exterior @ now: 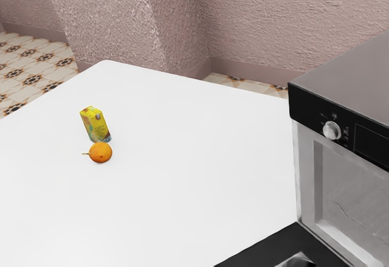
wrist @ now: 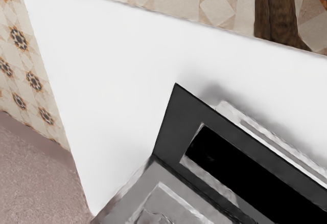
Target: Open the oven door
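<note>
Although gripper state indeterminable, white table (exterior: 182,182) under open oven door (exterior: 270,247), rough pink wall (exterior: 261,17) and patterned floor (exterior: 30,66) beyond.

Bright, diffuse light; source unclear from here. Surface (exterior: 182,188) glares near-white. Pale glint on oven knob (exterior: 332,131). Wrist view: soft grey shadow beside door handle (wrist: 271,138); door window (wrist: 255,175) deep black, rough wall (wrist: 30,173) dull.

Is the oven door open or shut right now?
Open: the oven door is folded down in front of the oven, and the grey interior shows above it in the exterior view.
</note>
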Controlling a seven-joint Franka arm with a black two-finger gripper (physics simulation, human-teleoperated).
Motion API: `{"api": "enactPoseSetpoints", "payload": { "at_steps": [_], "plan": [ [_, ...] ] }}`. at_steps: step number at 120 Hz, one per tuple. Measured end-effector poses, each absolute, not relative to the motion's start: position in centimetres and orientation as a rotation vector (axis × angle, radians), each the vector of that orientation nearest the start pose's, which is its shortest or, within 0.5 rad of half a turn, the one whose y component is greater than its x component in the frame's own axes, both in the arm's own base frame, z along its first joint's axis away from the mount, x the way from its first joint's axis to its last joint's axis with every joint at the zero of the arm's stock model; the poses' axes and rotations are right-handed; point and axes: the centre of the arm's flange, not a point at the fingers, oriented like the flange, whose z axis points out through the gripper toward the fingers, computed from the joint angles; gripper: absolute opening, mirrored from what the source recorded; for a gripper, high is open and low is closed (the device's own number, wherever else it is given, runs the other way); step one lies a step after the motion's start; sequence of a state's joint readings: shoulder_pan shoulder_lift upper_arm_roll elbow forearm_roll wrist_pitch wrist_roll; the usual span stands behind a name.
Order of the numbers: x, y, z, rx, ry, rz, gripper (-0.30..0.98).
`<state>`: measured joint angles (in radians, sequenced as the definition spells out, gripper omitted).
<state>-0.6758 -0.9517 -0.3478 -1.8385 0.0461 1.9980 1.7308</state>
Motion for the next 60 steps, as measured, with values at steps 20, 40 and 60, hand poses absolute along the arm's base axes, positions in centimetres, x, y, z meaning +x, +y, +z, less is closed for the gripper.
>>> {"api": "enactPoseSetpoints", "payload": {
  "at_steps": [20, 40, 60],
  "plan": [
    [49.5, 0.0, 89.7, -1.893, 1.801, -0.495, 0.64],
    [57.8, 8.1, 72.1, -2.524, 1.635, -0.123, 0.67],
    [58.2, 8.9, 68.7, -2.782, 1.375, -0.065, 0.68]
  ]
}}
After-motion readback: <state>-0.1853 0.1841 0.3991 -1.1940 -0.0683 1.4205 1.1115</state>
